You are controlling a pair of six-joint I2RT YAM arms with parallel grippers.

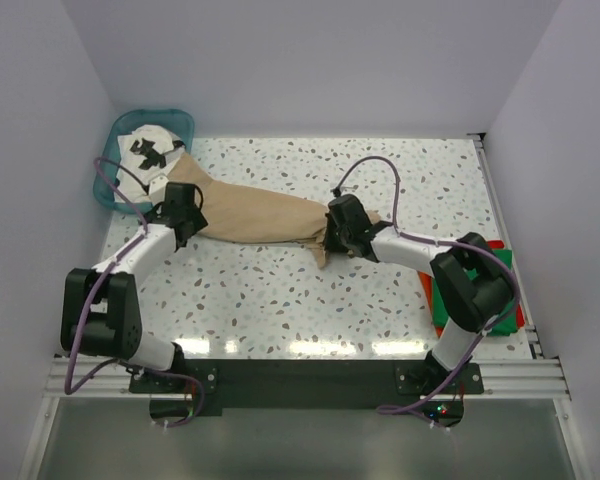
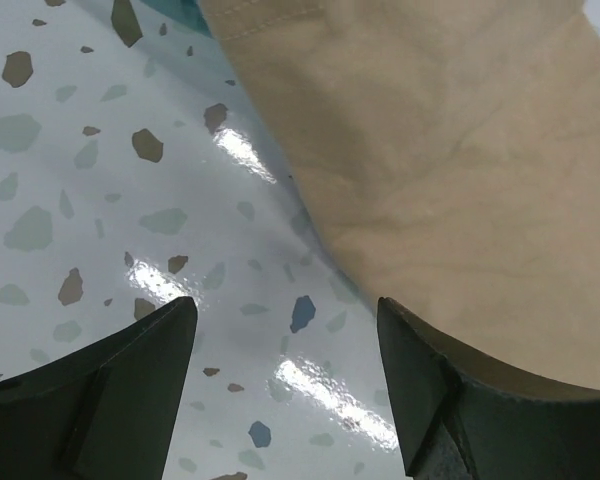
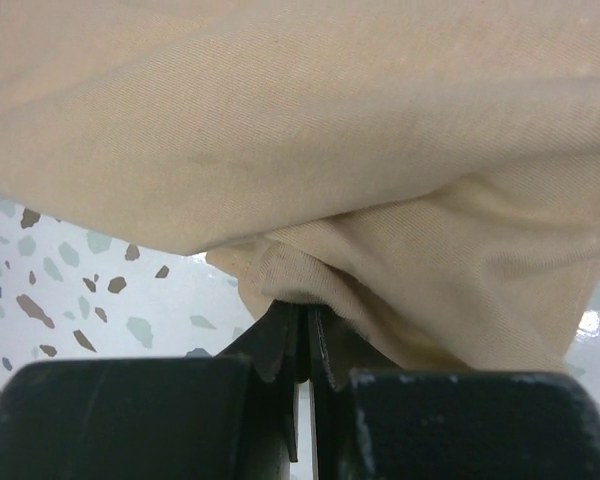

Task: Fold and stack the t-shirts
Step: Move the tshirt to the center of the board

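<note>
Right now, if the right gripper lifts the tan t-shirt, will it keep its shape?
Probably not: the tan t-shirt bunches into soft folds where the right gripper pinches it, so it should hang limp. The thin cloth looks light. On the glossy table its far end would likely drag along.
</note>
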